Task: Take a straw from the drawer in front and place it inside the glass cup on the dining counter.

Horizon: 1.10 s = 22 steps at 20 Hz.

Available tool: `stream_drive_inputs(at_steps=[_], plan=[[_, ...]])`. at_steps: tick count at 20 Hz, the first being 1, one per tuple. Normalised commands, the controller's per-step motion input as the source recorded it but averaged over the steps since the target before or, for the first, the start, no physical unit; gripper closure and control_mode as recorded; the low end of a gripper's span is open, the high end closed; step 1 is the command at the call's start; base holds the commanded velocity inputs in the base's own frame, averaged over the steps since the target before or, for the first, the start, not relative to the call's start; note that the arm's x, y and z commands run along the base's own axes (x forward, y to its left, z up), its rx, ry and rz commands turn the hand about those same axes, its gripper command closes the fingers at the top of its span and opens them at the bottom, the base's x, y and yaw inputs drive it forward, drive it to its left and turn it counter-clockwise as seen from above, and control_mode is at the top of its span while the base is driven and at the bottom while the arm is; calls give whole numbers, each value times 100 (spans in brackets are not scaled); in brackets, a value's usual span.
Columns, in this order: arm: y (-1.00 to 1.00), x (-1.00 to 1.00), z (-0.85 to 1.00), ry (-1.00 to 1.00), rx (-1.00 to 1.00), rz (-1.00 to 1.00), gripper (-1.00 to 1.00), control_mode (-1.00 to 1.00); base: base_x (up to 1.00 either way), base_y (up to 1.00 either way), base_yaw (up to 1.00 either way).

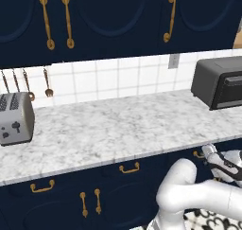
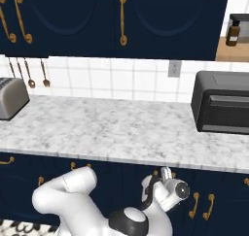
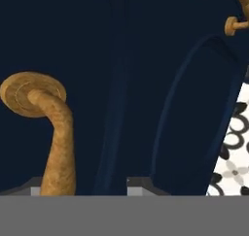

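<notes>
Brass handle (image 3: pixel 56 133) sits right up close in hand view, running down betw. my two fingertips (image 3: pixel 141 185). End effector (image 3: pixel 85 185) straddles it: fingers apart w/ the bar betw. them. Bar hugs one tip, and a gap shows to the other, so I can't tell if I've got a real bite yet or am just around it.

Behind the handle is the navy drawer (image 3: pixel 73 36), front looks flush w/ its neighbours, i.e. shut. Straw would be inside, hidden for now. Further along in that view are an arched cabinet door (image 3: pixel 194 123) and a strip of patterned floor (image 3: pixel 233 167).

From the base cams, end effector (image 1: pixel 210 153) is tucked just under the marble table (image 1: pixel 118 125) edge, at the small curved handle (image 2: pixel 155 172). Toaster (image 1: pixel 14 118) and toaster oven (image 2: pixel 221 109) up top are well apart from me, no issue.

How to do this well, imo:
- close till both pads touch the bar, centred, not at the post end
- pull straight out, square to the drawer front; any sideways or downward drag will prob. slip me off the curve
- keep wrist low so it doesn't knock the table lip
- go slow and open far enough to reach in from above
- then let go cleanly before hunting for the straw.
</notes>
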Motion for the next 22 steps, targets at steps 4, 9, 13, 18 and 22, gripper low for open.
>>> stream_drive_inputs(at_steps=[4,9,13,18,22], plan=[[-46,-99,-92,36,0,-11,100,-100,0,0,0],[-58,-100,-77,38,0,-10,100,-100,0,0,0],[-85,-100,-41,41,0,-7,100,-100,0,0,0],[-99,-100,-14,42,0,-4,100,-100,0,0,0],[-100,-100,0,44,5,-1,100,-100,0,0,0]])
